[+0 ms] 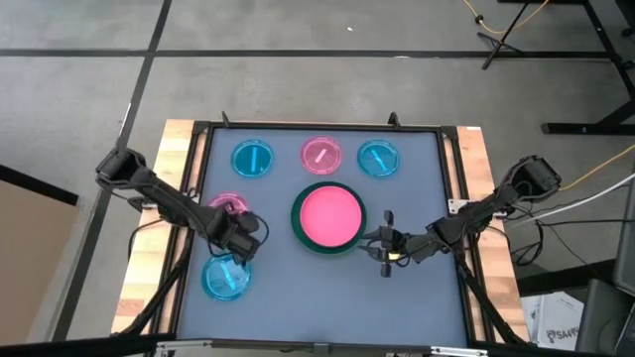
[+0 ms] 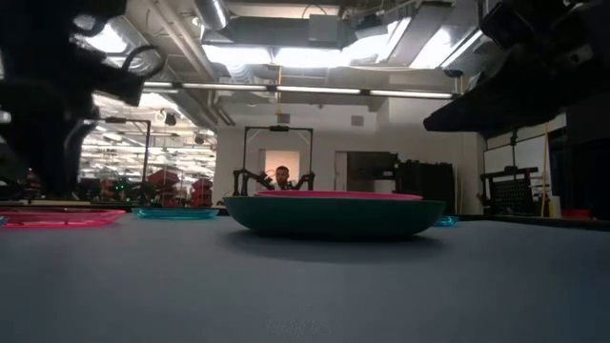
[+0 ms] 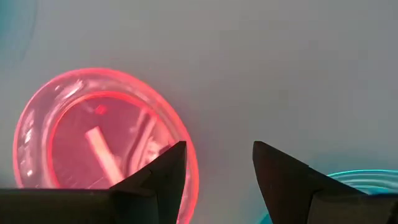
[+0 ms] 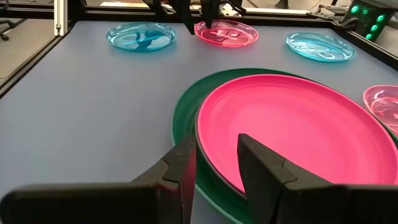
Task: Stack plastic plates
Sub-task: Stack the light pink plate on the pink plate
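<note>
A hot pink plate [image 1: 328,216] lies on the large dark green plate [image 1: 301,236] at the table's middle; both show in the right wrist view, pink [image 4: 292,124] on green [image 4: 186,102]. No dark grey plate shows clearly. My right gripper [image 1: 383,243] is open just right of the stack, and the pink plate's rim shows between its fingers [image 4: 217,140]. My left gripper [image 1: 241,243] is open between a small translucent pink plate [image 3: 93,130] and a small blue plate [image 1: 226,280]. One finger stands over the pink plate's rim.
Three small plates lie along the far side: blue [image 1: 252,159], pink [image 1: 321,154], blue [image 1: 378,159]. A raised black frame [image 1: 198,149] borders the grey mat. Bare mat lies in front of the stack and at the near right.
</note>
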